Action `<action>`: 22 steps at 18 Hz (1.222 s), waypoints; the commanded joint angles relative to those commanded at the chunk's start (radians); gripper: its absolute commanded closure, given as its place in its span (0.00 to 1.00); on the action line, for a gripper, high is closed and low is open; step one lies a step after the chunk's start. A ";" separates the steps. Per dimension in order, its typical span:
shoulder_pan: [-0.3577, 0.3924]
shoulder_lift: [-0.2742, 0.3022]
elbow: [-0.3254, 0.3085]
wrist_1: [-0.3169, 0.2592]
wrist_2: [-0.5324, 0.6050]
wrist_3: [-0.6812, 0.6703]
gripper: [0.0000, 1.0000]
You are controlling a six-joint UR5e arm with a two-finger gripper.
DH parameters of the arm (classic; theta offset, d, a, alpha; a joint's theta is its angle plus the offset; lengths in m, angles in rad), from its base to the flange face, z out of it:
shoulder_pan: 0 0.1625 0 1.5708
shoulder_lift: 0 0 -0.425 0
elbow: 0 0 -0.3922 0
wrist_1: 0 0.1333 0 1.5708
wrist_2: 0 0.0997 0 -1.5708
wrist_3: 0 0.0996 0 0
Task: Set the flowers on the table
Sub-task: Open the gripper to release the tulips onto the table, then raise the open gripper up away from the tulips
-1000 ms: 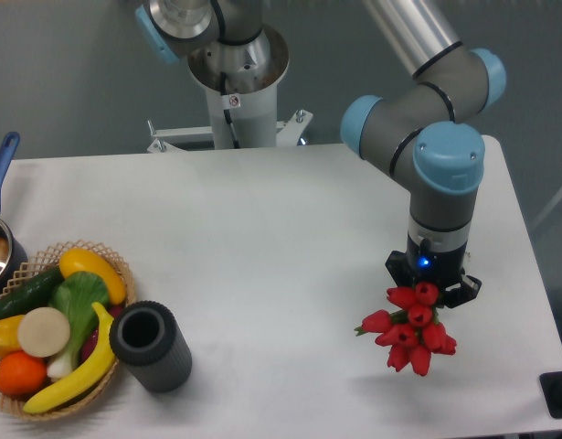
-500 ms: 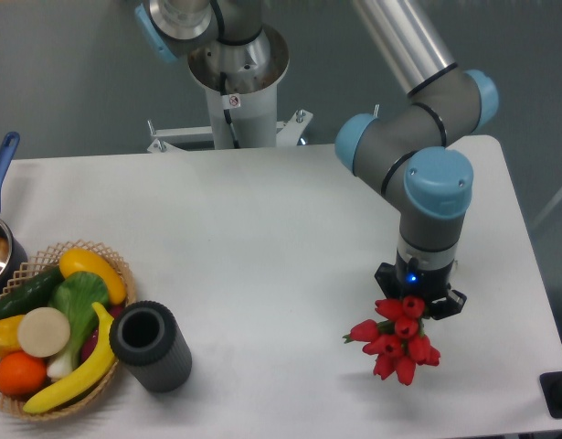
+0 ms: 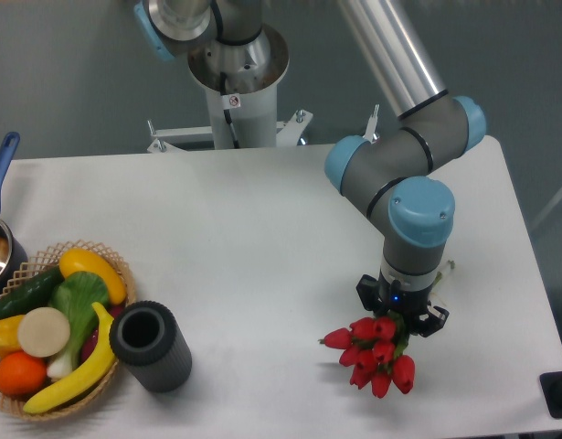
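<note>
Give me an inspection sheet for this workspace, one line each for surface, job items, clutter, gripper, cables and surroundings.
Surface: white table, smooth, no spills seen.
Job's things: flowers, red tulip buds bunched at the gripper over the table's front right; whether they touch the table cannot be told.
Clutter: wicker basket of fruit and vegetables front left; dark grey cylinder upright beside it; pot with blue handle at the left edge.
Gripper: gripper pointing down, opening around the flowers.
Cables: dark cable with a white tag at the robot base, behind the table.
Surroundings: grey wall behind; robot base column behind the table; dark object at the right edge, unidentifiable.
</note>
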State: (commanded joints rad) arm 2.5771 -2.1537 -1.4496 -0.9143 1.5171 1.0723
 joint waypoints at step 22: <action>0.069 0.060 -0.098 0.144 0.003 0.069 0.00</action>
State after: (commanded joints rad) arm 2.6460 -2.0940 -1.5477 -0.7701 1.5202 1.1409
